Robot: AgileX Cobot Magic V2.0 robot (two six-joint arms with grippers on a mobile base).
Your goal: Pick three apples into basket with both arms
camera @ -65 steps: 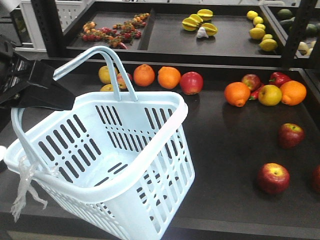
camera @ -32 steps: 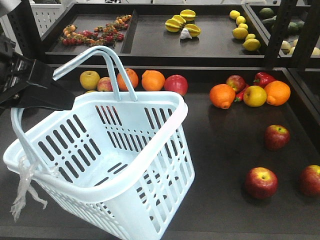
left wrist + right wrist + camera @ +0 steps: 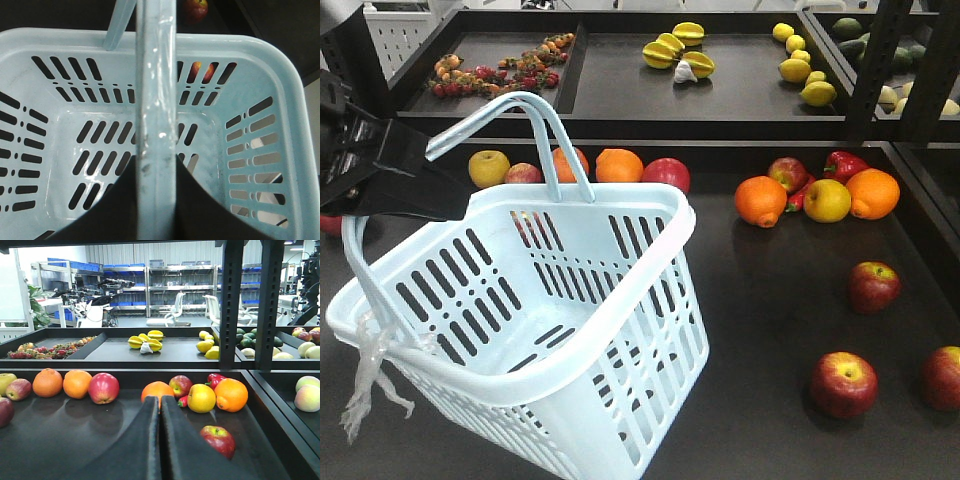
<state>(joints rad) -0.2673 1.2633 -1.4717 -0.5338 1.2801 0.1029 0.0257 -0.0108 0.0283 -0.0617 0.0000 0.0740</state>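
Note:
The pale blue basket (image 3: 672, 205) hangs tilted over the dark shelf, empty inside. My left gripper (image 3: 428, 158) is shut on one of its swing handles (image 3: 558, 140). In the left wrist view its black jaws pinch the handle (image 3: 156, 100) above the basket floor (image 3: 70, 135). Three red apples lie at the right of the shelf: one in front (image 3: 843, 383), one farther back (image 3: 874, 287), one at the edge (image 3: 942, 377). My right gripper (image 3: 160, 402) is shut on nothing, low over the shelf, with a red apple (image 3: 218, 440) just to its right. It does not show in the front view.
Along the back of the shelf lie oranges (image 3: 761, 200), a yellow apple (image 3: 827, 200), a red pepper (image 3: 842, 163) and more red apples (image 3: 666, 174). The upper tray holds starfruit (image 3: 672, 45) and lemons (image 3: 818, 92). Black shelf posts (image 3: 865, 70) stand at the right.
In the front view the shelf and its fruit have slid left and down, and a third apple has come further into view at the right edge. The basket and left gripper keep their place.

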